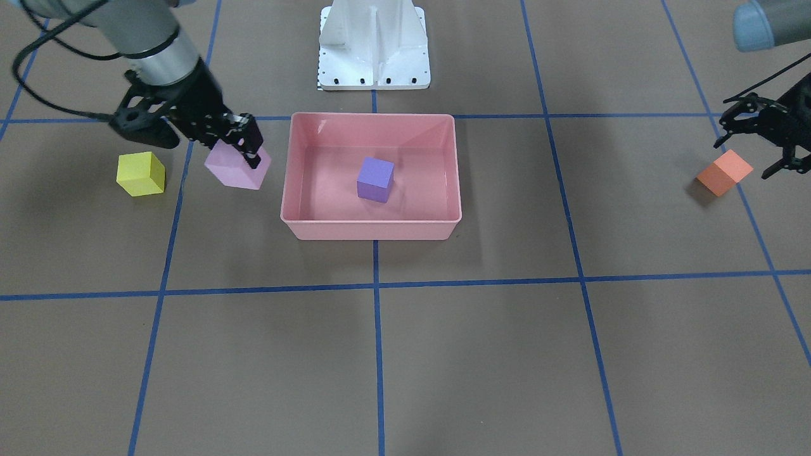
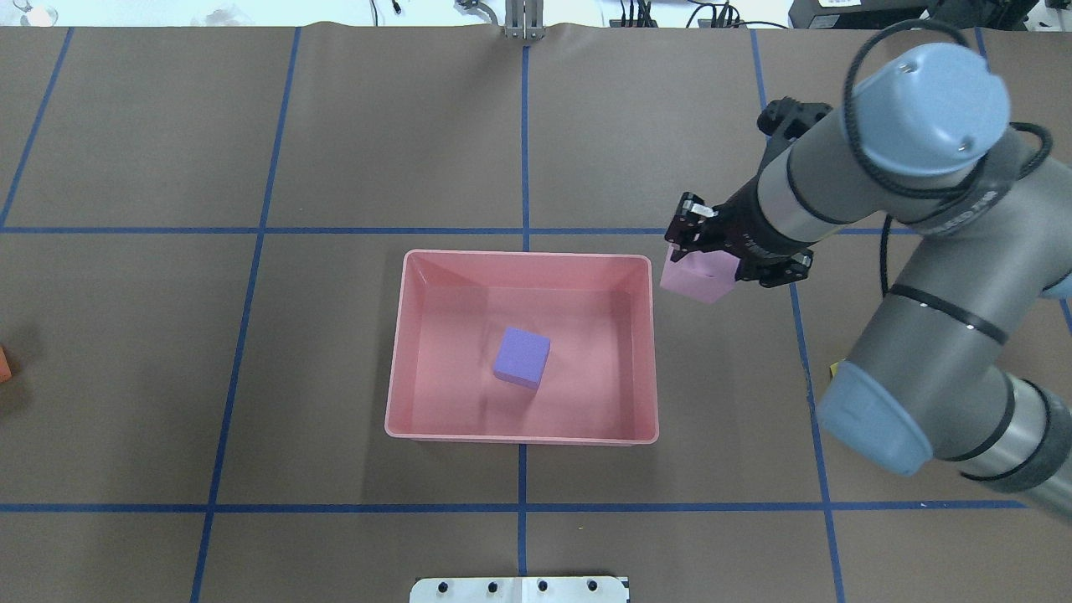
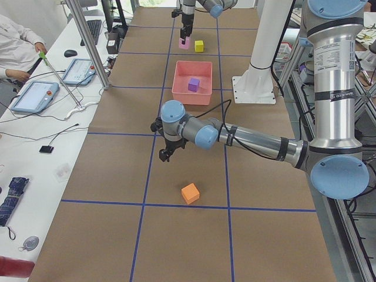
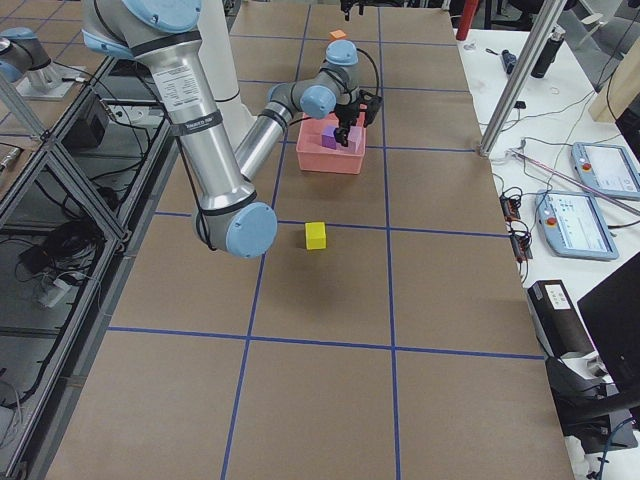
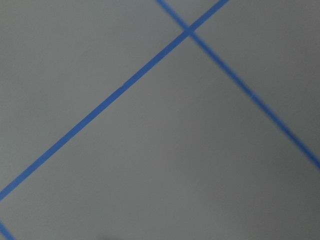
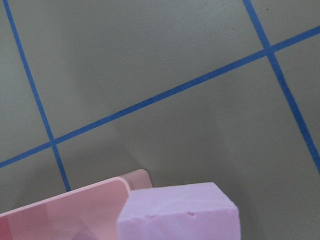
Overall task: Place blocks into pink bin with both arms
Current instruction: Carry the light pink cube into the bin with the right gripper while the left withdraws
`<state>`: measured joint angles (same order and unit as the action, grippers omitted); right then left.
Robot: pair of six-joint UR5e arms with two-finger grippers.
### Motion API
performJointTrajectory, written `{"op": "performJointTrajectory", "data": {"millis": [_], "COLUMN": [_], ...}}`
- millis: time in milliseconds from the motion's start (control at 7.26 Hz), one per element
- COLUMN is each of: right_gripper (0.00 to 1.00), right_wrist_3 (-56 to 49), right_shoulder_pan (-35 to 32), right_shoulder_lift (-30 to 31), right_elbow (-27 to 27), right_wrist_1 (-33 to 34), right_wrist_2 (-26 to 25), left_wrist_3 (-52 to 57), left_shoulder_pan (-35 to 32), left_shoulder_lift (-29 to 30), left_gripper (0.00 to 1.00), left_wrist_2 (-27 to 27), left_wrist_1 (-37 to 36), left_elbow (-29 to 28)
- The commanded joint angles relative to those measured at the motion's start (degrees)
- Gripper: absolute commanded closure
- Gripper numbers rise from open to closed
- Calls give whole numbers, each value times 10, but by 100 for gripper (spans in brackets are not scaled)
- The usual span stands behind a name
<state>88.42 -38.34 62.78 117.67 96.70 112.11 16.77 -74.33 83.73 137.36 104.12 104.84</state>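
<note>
My right gripper (image 1: 244, 155) is shut on the light pink cube (image 1: 237, 168) and holds it tilted, lifted off the table, just outside the pink bin's (image 1: 370, 229) end wall. The cube also shows in the overhead view (image 2: 699, 276) and the right wrist view (image 6: 185, 212), beside the bin's corner (image 6: 75, 210). The purple cube (image 1: 375, 179) lies inside the bin (image 2: 394, 352). The yellow cube (image 1: 140, 173) sits on the table beside the right arm. My left gripper (image 1: 742, 160) is open, raised close by the orange cube (image 1: 724, 172), which rests on the table.
The white robot base (image 1: 374, 44) stands behind the bin. Blue tape lines grid the brown table. The left wrist view holds only table and tape. An operator (image 3: 17, 50) sits at a side desk with tablets in the exterior left view.
</note>
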Motion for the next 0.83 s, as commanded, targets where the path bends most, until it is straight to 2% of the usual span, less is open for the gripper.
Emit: {"op": "performJointTrajectory", "data": {"millis": [0,138,276,551,689], "right_gripper": [65,2,1,0,0], "right_wrist_3": [74,90,91,71,35], "right_shoulder_pan": [114,127,128,115,80], "right_shoulder_lift": [-58,-70,-71,-64,-56], "right_elbow": [-11,-26,-25,-17,-2], "right_wrist_1": [47,48,51,51,52], "right_wrist_2": [-120,-137,-138,-130,-121], "left_wrist_3": [74,98,96,29,-34], "left_shoulder_pan": [-29,-42,-43,-42,-42], "left_shoulder_lift": [-13,-14,-58,-70,-70], "left_gripper": [0,0,0,0,0], "left_wrist_2": [14,15,12,12,11], "left_wrist_1": [10,11,62,253,310], "left_elbow": [-48,-63,-69,-155,-163]}}
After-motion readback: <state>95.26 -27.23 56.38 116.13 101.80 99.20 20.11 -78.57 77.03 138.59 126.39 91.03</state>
